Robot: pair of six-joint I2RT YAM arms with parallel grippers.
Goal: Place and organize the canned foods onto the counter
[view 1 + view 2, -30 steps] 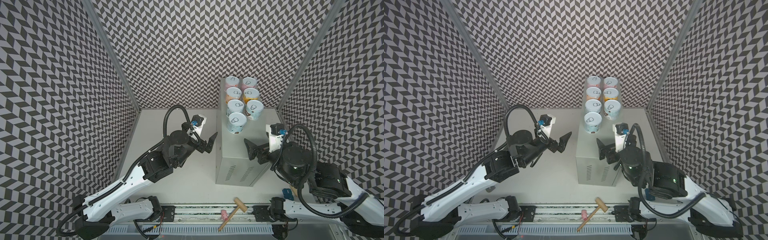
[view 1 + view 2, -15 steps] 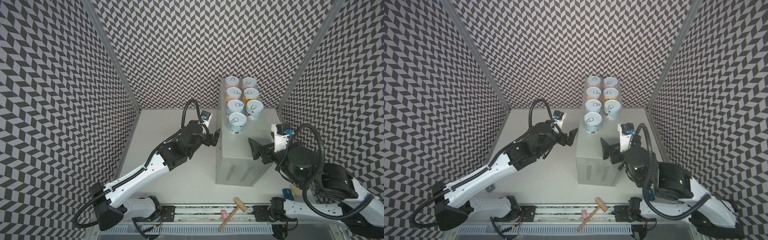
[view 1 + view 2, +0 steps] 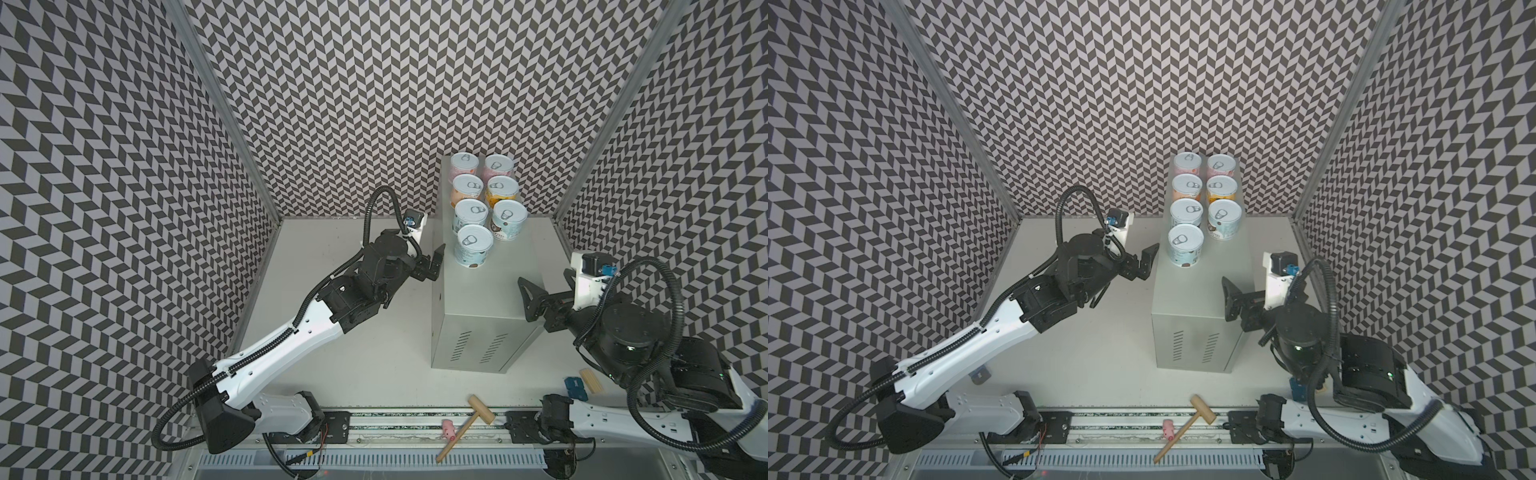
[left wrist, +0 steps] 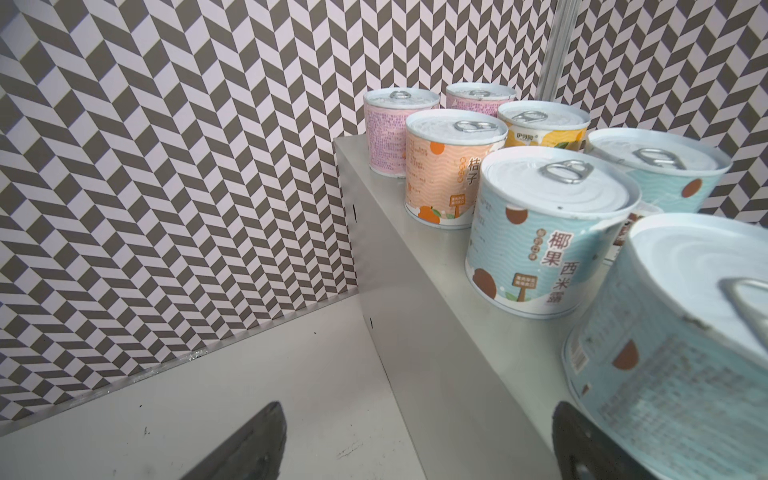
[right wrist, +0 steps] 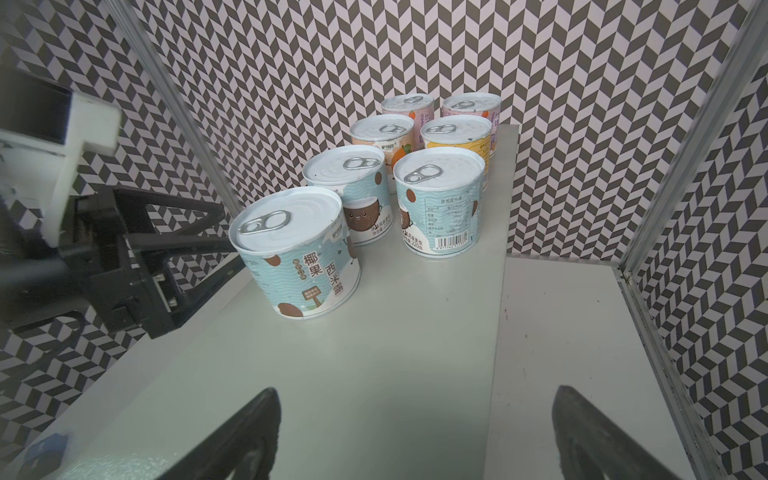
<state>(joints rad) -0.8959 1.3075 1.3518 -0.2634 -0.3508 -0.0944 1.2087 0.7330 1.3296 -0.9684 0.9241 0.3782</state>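
Several canned foods stand in two rows on the far end of the counter (image 3: 490,299) (image 3: 1200,303), a tall grey box with vent slits. The nearest one, a light-blue can (image 3: 475,245) (image 3: 1185,245) (image 4: 685,353) (image 5: 295,249), stands alone in front of the pairs. My left gripper (image 3: 434,259) (image 3: 1144,264) (image 4: 415,419) is open at the counter's left edge, just beside that can, with nothing between its fingers. My right gripper (image 3: 532,299) (image 3: 1229,299) (image 5: 415,399) is open over the counter's right edge, nearer the front and apart from the cans.
A wooden mallet (image 3: 469,419) and a small pink piece (image 3: 448,429) lie on the front rail. A blue piece (image 3: 575,384) and a wooden block (image 3: 592,380) lie under the right arm. Patterned walls close three sides.
My left arm has stretched out and brought its open gripper to the counter's left edge by the nearest can. My right gripper has drawn back to the right, away from the cans.
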